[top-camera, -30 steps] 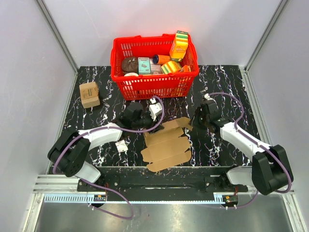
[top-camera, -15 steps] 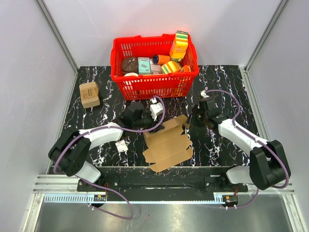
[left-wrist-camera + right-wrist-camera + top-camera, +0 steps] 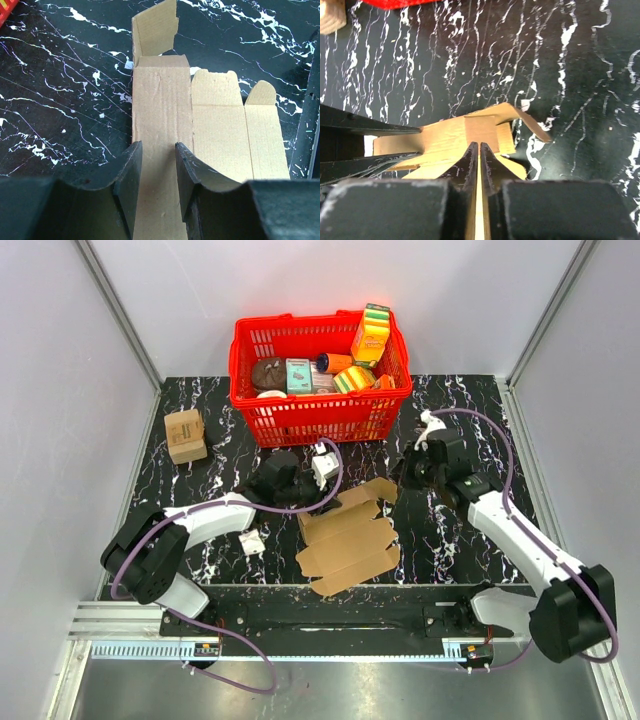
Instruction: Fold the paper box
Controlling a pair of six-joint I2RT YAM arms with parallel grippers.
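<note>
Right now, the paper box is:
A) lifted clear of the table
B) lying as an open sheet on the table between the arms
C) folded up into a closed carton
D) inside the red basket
B: the paper box lies spread open on the table between the two arms, in front of the red basket, with only the end flaps bent up.

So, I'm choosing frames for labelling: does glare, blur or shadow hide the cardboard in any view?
Top external: even light, sharp, the paper box plain against the dark table. Left wrist: box crisp, evenly lit; the left gripper covers its bottom edge. Right wrist: box slightly soft, and the right gripper hides its lower middle.
</note>
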